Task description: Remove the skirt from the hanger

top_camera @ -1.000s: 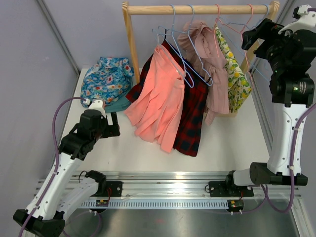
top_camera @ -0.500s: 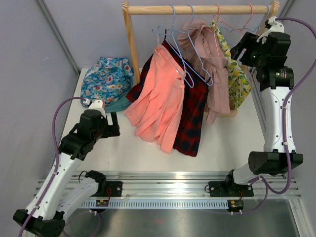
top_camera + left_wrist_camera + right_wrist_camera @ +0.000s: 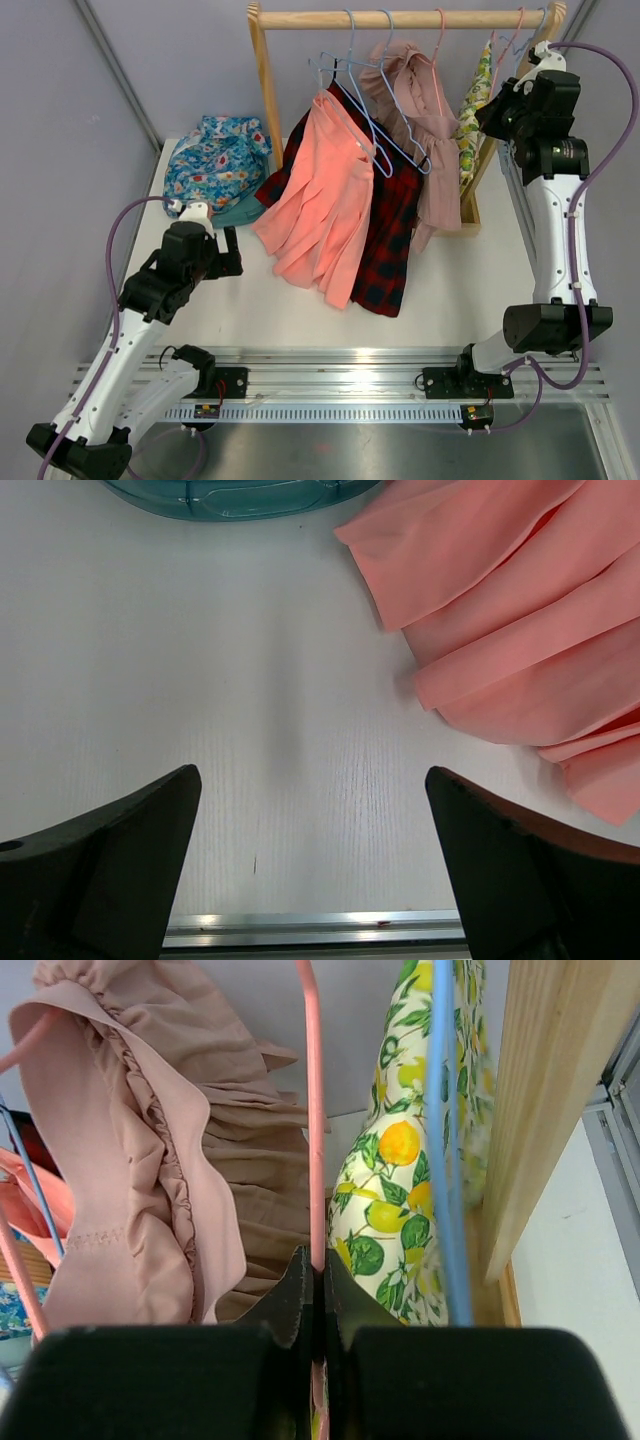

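Right end effector (image 3: 315,1265) gripped the pink hanger (image 3: 313,1110)
It pinched the wire beside the lemon-print skirt (image 3: 385,1200); the left end effector (image 3: 310,780) stood wide over the worktop (image 3: 200,680).

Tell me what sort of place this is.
Probably a robot test bench, not a home: a wooden rack of hung skirts, a white table boxed by grey panels, a metal mounting rail.

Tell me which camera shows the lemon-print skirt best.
The right wrist view: the lemon-print skirt hangs close up beside the pink hanger wire that the right hand is shut on. The top external view shows only a narrow strip by the rack post. The left wrist view misses it.
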